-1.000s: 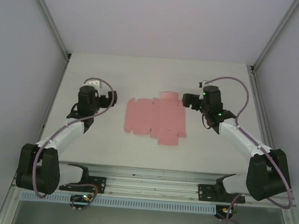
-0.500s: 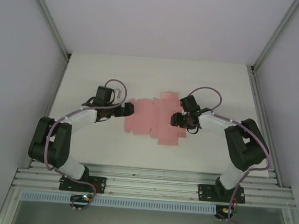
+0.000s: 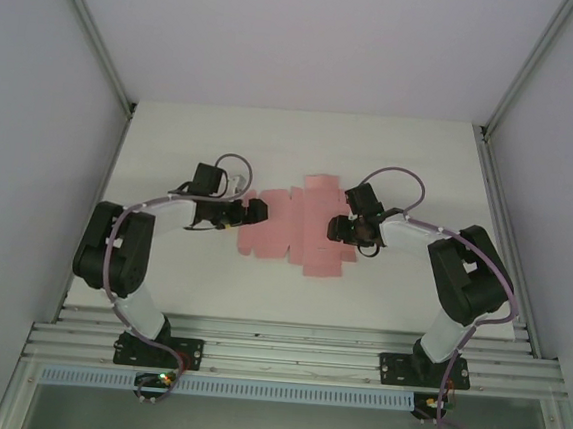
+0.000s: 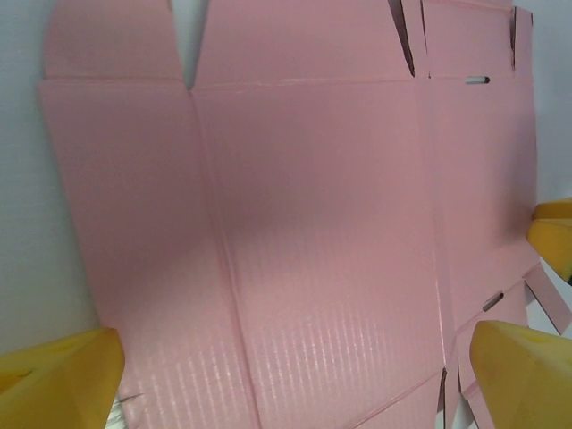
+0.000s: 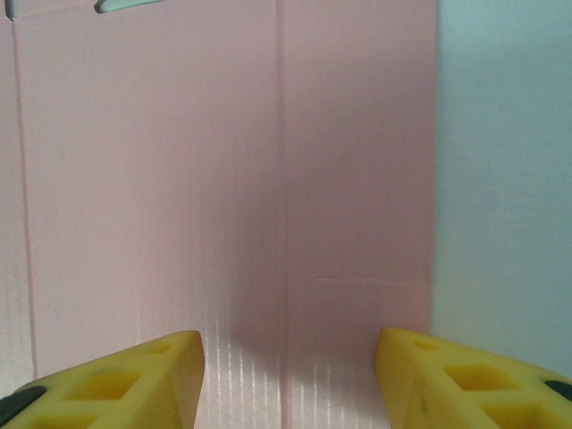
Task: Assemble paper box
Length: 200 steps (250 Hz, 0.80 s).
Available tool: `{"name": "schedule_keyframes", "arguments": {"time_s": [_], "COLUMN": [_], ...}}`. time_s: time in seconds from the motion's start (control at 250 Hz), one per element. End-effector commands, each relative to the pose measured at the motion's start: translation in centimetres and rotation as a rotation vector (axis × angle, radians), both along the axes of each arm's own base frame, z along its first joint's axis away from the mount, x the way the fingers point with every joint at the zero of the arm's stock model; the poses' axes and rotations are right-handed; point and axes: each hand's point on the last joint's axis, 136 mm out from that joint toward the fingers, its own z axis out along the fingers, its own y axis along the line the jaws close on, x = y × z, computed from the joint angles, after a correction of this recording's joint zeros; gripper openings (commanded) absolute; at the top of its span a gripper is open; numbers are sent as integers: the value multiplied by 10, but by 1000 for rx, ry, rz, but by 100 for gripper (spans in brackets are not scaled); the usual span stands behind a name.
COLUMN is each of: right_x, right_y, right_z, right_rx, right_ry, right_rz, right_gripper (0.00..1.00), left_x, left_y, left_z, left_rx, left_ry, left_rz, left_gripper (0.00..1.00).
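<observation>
The paper box (image 3: 296, 223) lies flat on the white table as a pale pink, creased, cross-shaped sheet. My left gripper (image 3: 255, 211) sits low over the sheet's left edge, jaws open; in the left wrist view its yellow fingertips (image 4: 63, 375) straddle the pink card (image 4: 304, 232). My right gripper (image 3: 337, 229) hovers over the sheet's right part, also open; its yellow fingertips (image 5: 134, 380) frame a crease in the card (image 5: 223, 179) close to the card's right edge. Nothing is held by either gripper.
The white table (image 3: 161, 274) is bounded by grey enclosure walls and metal frame posts (image 3: 92, 32). An aluminium rail (image 3: 285, 350) carrying both arm bases runs along the near edge.
Both arms have swung down from a raised pose and reached inward to the sheet's two ends. The sheet has shifted slightly. The left gripper has crept a little further right onto the card.
</observation>
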Motion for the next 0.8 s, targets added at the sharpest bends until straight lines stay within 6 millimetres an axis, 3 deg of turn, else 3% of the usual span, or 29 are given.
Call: {"name": "schedule_keyframes", "arguments": {"time_s": [0.0,0.12,0.216,0.371,0.651,0.795], "right_x": [-26,-27,-30,-31,-33,-35], "right_y": [-12,-14,-17,-19,-15,-16], "right_z": [-37,-38,-38,-40,-46,-47], "right_rx": [-42,-40,-56,-55,-37,-37], "right_ry": [120,120,121,125,138,140], "right_rz": [-15,-26,-32,-33,-25,-26], "right_gripper": [56,56,55,56,55,55], "left_x": [-8,-10,-16,-17,-17,-13], "left_y": [-5,6,10,32,17,-3], "left_z": [-4,-12,-7,-4,-17,-13], "left_rx": [-11,51,75,190,127,18], "left_ry": [68,88,81,47,87,74], "left_rz": [-26,6,0,32,4,-35], "left_gripper": [100,100,100,100,100,100]}}
